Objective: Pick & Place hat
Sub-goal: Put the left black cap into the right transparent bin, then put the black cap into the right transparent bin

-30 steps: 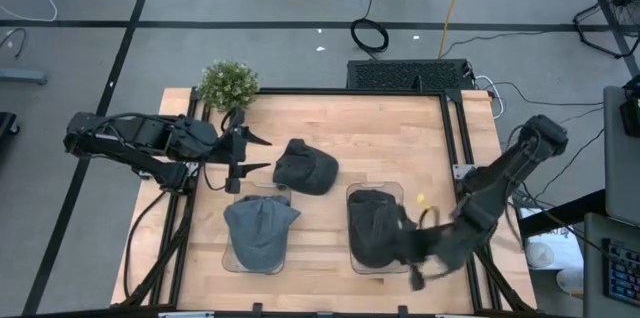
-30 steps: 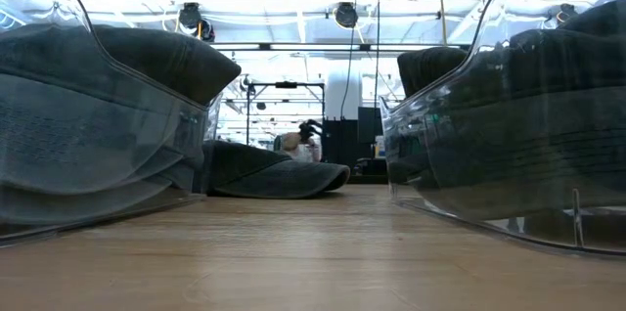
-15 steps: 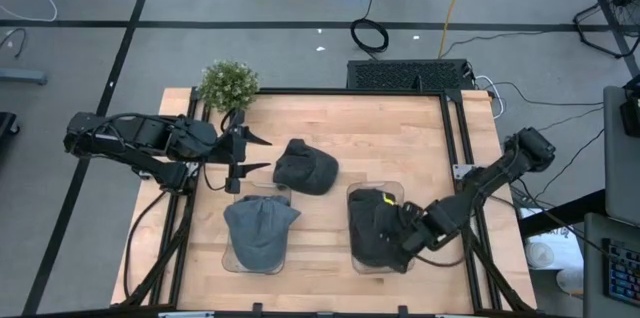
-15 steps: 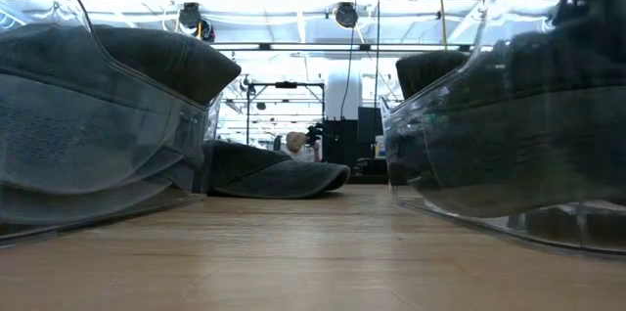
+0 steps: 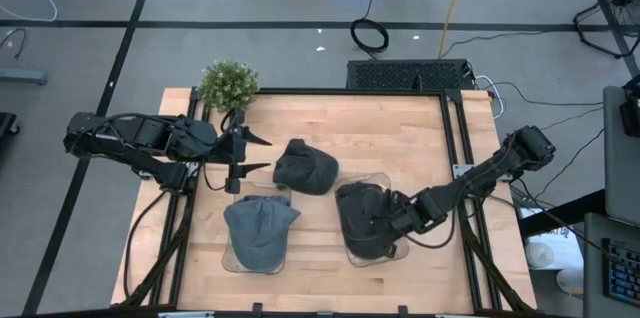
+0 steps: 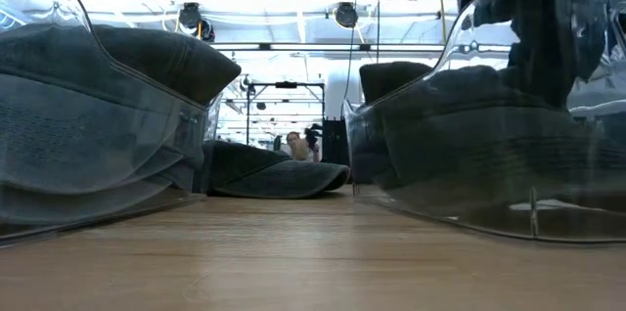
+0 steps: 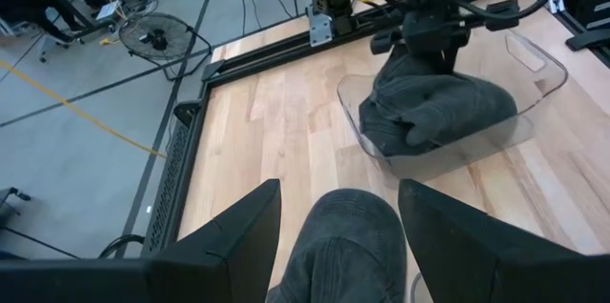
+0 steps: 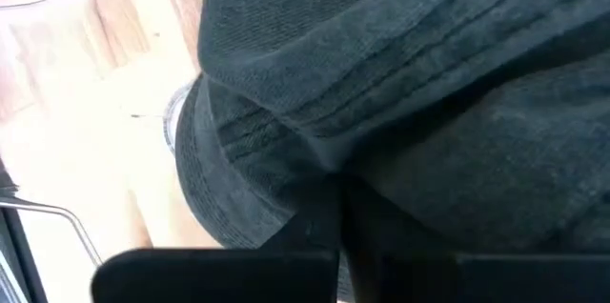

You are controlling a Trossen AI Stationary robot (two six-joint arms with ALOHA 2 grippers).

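Right gripper [image 5: 400, 226], fingers together, is pressed into the dark hat [image 5: 365, 220] lying in its clear tray [image 7: 534, 60]. The hat looks soft and light, best pinched at brim or crown fold. Farther off, the left gripper [image 5: 252, 154] waits with fingers apart beside a loose hat [image 5: 305, 166].

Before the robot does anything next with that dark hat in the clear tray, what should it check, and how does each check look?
1. Right gripper holding the dark hat: not ok; the wrist view shows fabric in front of its fingers.
2. Hat free of the clear tray: not ok; it is inside the tray.
3. Tray square on the table: not ok; it sits skewed in the high view.
4. Left gripper out of the way: ok; it is open, above the loose hat farther back.
5. Light grey hat in its own tray undisturbed: ok.
6. Where the hat should go: cannot tell.
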